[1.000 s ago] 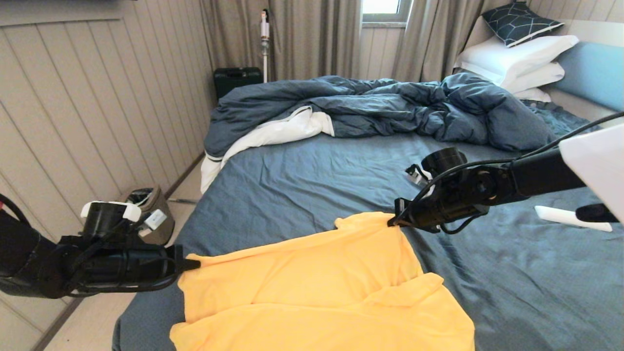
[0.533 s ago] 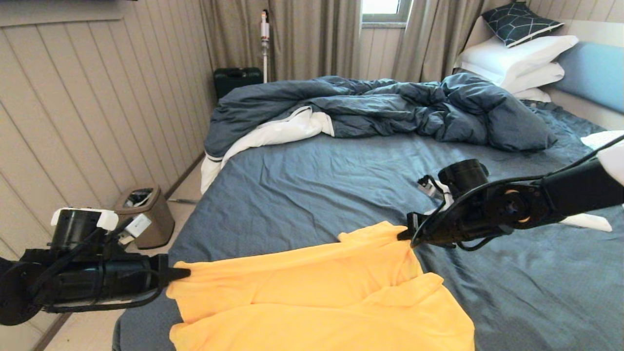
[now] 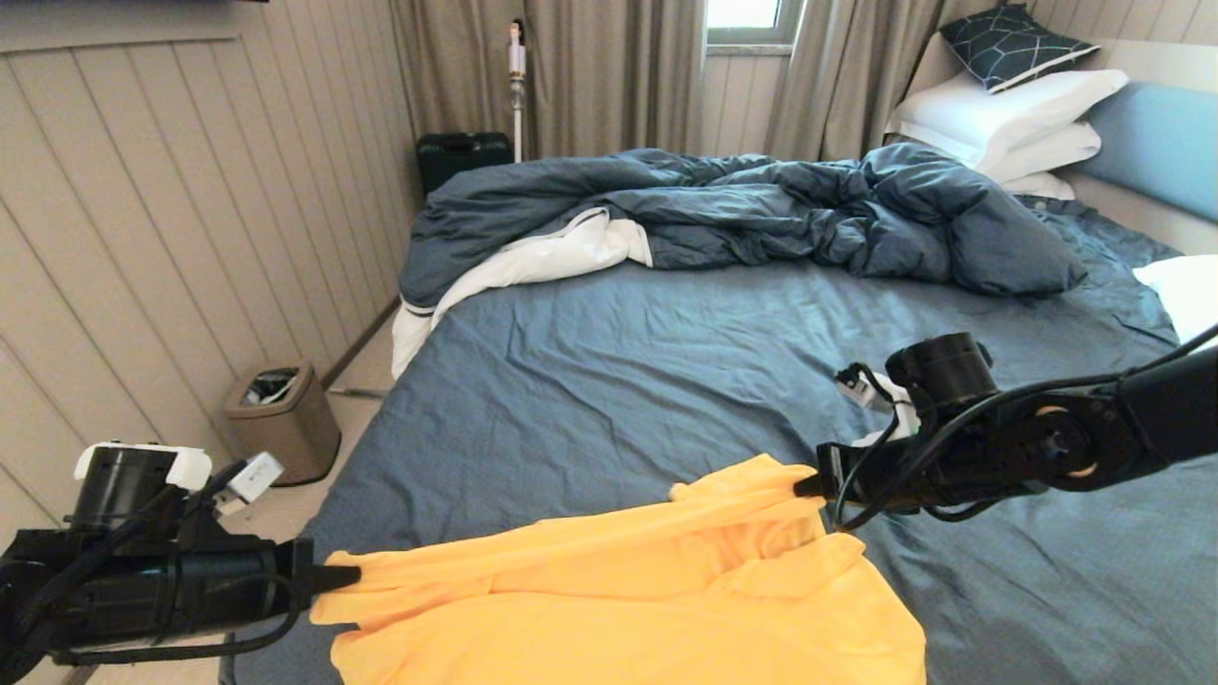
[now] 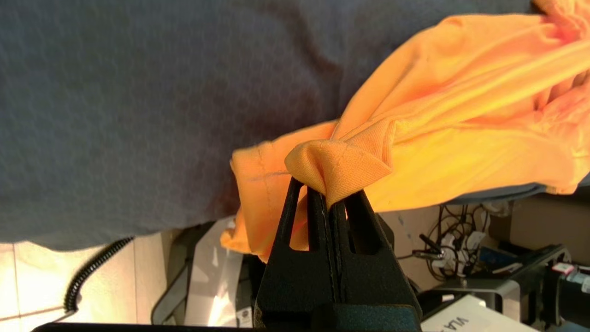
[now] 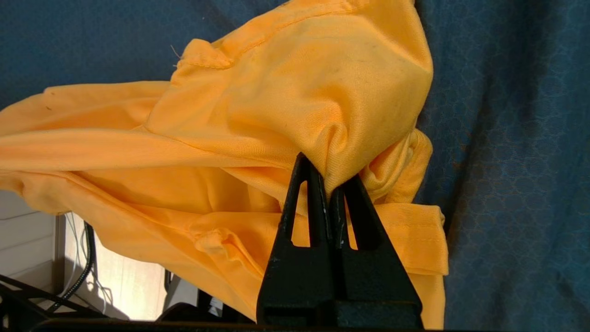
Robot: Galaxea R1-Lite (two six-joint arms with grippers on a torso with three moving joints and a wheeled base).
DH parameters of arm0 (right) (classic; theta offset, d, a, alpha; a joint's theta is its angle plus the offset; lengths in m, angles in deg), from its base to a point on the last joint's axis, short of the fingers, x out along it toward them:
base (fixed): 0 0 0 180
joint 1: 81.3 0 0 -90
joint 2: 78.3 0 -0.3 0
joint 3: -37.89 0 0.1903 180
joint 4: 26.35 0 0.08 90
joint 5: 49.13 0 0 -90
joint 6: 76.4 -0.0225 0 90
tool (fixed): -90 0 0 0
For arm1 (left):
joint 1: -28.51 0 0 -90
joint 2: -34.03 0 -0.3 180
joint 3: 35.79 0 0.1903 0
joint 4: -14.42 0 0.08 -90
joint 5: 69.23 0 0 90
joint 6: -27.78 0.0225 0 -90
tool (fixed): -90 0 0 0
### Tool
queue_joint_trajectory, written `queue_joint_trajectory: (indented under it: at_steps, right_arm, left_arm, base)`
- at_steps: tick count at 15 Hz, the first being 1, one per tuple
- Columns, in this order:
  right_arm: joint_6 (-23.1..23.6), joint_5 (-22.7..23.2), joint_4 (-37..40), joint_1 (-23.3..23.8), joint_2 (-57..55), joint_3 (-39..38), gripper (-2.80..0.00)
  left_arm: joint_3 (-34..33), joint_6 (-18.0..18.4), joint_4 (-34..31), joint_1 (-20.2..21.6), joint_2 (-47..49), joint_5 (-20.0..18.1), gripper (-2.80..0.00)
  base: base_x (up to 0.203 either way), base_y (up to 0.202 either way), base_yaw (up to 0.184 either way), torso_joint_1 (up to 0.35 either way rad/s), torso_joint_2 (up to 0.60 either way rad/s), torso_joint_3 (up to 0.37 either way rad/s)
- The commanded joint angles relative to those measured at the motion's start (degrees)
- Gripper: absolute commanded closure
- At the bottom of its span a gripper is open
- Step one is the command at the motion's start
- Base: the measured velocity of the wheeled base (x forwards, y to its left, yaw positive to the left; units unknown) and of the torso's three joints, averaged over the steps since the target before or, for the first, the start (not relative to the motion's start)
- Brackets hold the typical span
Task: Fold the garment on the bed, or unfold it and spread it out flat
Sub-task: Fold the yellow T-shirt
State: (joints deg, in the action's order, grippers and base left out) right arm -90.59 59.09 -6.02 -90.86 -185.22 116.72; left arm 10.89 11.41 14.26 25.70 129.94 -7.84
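Garment (image 3: 628, 599): a yellow-orange T-shirt at the near edge of the bed (image 3: 609, 381), its far part raised off the blue sheet and stretched between two grips.

Head view. The left gripper (image 3: 344, 577) is seen low at the near left corner of the bed, out over the floor side, clamped on one corner of the shirt. The right gripper (image 3: 809, 485) is seen further in over the mattress, clamped on the opposite corner. A taut band of cloth is drawn between them; the near part lies loose on the sheet. A rumpled dark duvet (image 3: 742, 214) and white pillows (image 3: 1009, 109) are well apart, at the far side.

Left wrist view. The left gripper (image 4: 328, 196) is shut tight on a small bunched fold of the garment (image 4: 461, 115); a hem seam is visible just beside it.

Right wrist view. The right gripper (image 5: 328, 186) is likewise pinched on a pucker of the garment (image 5: 258, 106), with a sleeve hem close by.

Step judged: the shirt is held by two corners mid-carry, for a fold or a spread; which cannot be told. Next move calls for both ends to be kept level and the tension even, then the cloth laid down before either grip is let go.
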Motion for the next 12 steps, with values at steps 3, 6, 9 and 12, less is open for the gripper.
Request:
queue_joint_trajectory:
  at_steps: [3,6,9,12]
  right_arm:
    - [0.0,0.1,-3.0,-0.2,-1.0,-4.1,0.00]
    - [-0.1,0.2,-5.2,-0.2,-1.1,-6.8,0.00]
    - [0.3,0.1,-7.2,0.0,-1.1,-9.3,-2.80]
    - [0.9,0.2,-7.6,0.1,-0.6,-9.7,-2.80]
  left_arm:
    - [-2.1,-0.2,0.2,0.0,0.3,-0.2,0.00]
    - [-3.6,-0.2,0.3,0.0,-0.1,-0.3,0.00]
    - [-4.4,-0.1,0.3,-0.1,-0.3,-0.2,-2.80]
    - [-4.3,-0.2,0.3,0.0,-1.4,-0.4,-2.80]
  base:
    - [0.000,0.000,0.000,0.000,0.00,0.000]
    - [0.000,0.000,0.000,0.000,0.00,0.000]
    - [0.000,0.000,0.000,0.000,0.00,0.000]
    - [0.000,0.000,0.000,0.000,0.00,0.000]
